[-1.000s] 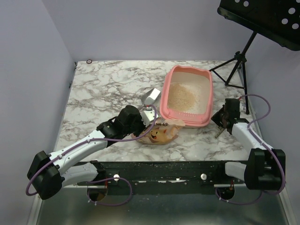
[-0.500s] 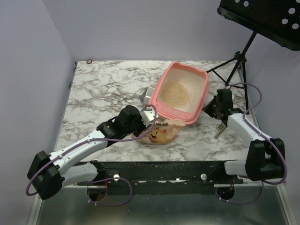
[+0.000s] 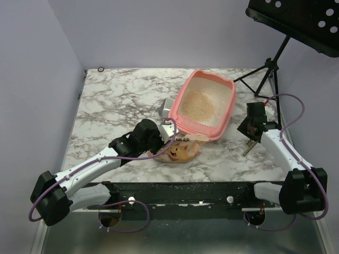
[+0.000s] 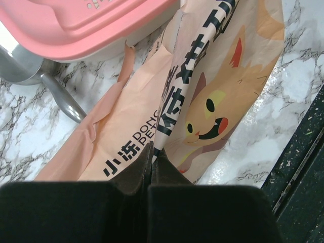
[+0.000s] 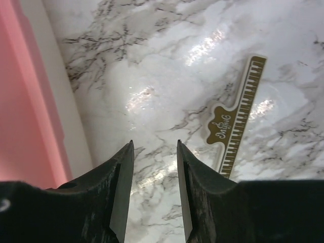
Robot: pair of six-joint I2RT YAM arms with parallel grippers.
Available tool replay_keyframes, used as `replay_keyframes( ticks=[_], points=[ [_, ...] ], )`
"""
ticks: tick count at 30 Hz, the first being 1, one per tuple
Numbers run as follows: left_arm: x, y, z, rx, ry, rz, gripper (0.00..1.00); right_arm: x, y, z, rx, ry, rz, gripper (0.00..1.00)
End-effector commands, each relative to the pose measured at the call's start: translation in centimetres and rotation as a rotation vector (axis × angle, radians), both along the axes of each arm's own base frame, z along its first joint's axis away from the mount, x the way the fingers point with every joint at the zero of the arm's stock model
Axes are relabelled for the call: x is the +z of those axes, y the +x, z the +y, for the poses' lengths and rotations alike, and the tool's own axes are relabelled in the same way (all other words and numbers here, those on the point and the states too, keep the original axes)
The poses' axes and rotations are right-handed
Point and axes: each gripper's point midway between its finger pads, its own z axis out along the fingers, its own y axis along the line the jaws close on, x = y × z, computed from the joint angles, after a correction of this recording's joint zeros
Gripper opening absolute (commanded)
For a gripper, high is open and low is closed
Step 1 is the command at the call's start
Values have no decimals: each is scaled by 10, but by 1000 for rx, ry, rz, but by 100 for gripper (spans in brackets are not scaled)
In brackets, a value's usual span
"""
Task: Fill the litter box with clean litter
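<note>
Worktop (image 3: pixel 122 100): marble pattern; it carries everything below.
Music stand (image 3: pixel 296 18): black, behind and to the right of the litter box; it has no part in the job.
Litter box (image 3: pixel 196 128): pink tray, lying askew on the right half. No gripper holds it, so I judge a push from the bag could slide it or turn it more.
Litter (image 3: pixel 199 103): a beige heap in the middle of the litter box. Pale floor shows around it, so the filling looks only partly done.
Bag (image 4: pixel 212 76): orange-tan paper with a cartoon cat, standing bulged just in front of the litter box, touching its near rim. Readable: "小冻" and "DONG" with "PE" below, cut off. The big black characters on the white strip I cannot read.
Left gripper (image 4: pixel 152 154): closed tight on a fold of the bag. The pinch is on thin paper, so when lifted it may slip or tear, and litter would fall in front of the litter box.
Right gripper (image 5: pixel 152 152): jaws narrowly apart, holding nothing, just right of the litter box.
Scoop (image 4: pixel 20 66): grey metal, at the left corner of the litter box. Its handle reaches the bag edge, so the bag may drag it.
Bookmark (image 5: pixel 235 116): piano-key print, right of the litter box; the script seems to read "Music".
</note>
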Motion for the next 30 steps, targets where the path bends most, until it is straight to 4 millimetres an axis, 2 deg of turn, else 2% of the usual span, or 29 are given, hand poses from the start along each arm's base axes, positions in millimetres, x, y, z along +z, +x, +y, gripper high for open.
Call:
replay_keyframes(
  ticks=[1,13,22,30],
  points=[
    [20,11,6,52,-23,-76,0,-9,-17,-23,-76,-85,115,47],
    [20,9,5,46,-21,-79,0,-36,-17,-45,-123,-133,216,47],
    [16,10,5,46,-9,-71,0,-55,-20,-48,-116,-142,263,47],
    [14,10,6,50,-1,-74,0,-61,-17,-50,-114,-153,293,47]
  ],
)
